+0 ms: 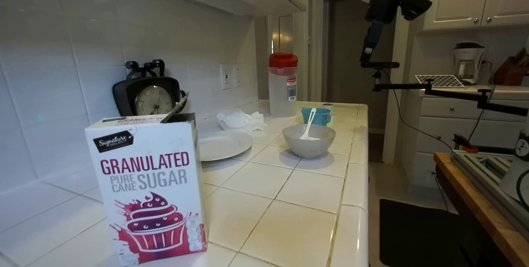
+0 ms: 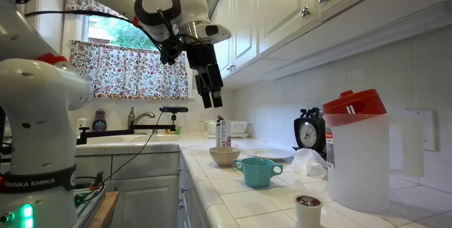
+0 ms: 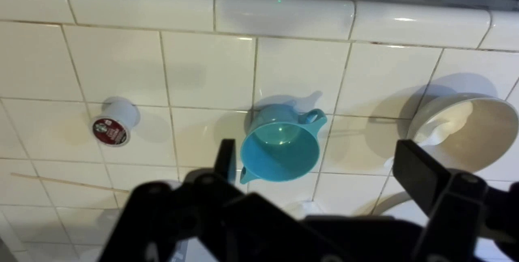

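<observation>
My jaws stand wide apart and hold nothing: in the wrist view the blue cup (image 3: 279,152) shows through the gap between my fingers (image 3: 421,179), yet an exterior view puts me well above the tabletop (image 2: 254,203), clear of contact. With the cup as dial centre in the wrist view, one handle (image 3: 317,125) points toward two o'clock. At three o'clock sits the bowl (image 3: 490,140), a white spoon (image 3: 442,128) leaning in it; at nine, a coffee pod (image 3: 109,130); at four, a plate (image 3: 407,212), partly hidden by one of my fingers. In an exterior view the sugar box (image 1: 146,188) stands upright, its top open. Finding on progress, by my judgement: the spoon is in the bowl; the cup stands upright on the tabletop, with neither contact nor grip made yet. Nothing is in carry, and I record no handling under way.
</observation>
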Controlling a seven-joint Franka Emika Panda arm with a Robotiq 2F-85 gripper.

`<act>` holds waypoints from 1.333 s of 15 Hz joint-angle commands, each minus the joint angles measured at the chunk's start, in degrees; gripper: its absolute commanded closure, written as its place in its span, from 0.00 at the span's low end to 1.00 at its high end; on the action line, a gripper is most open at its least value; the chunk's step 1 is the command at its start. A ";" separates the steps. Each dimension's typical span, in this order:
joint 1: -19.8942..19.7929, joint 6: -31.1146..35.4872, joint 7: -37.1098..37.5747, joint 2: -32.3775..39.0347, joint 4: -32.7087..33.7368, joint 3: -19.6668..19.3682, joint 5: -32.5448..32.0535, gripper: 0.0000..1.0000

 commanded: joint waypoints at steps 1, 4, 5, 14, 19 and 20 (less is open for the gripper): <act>2.67 1.33 -7.60 2.76 2.16 -4.41 1.86 0.00; 5.04 -1.19 -12.79 4.12 4.41 -7.30 4.21 0.00; 5.88 -2.25 -14.50 4.68 5.32 -8.09 5.03 0.00; 8.87 -10.19 -24.37 11.37 13.66 -11.02 12.73 0.00; 9.49 -9.21 -33.17 16.91 17.87 -10.97 19.21 0.00; 9.26 -9.23 -34.47 17.44 18.35 -10.76 20.40 0.00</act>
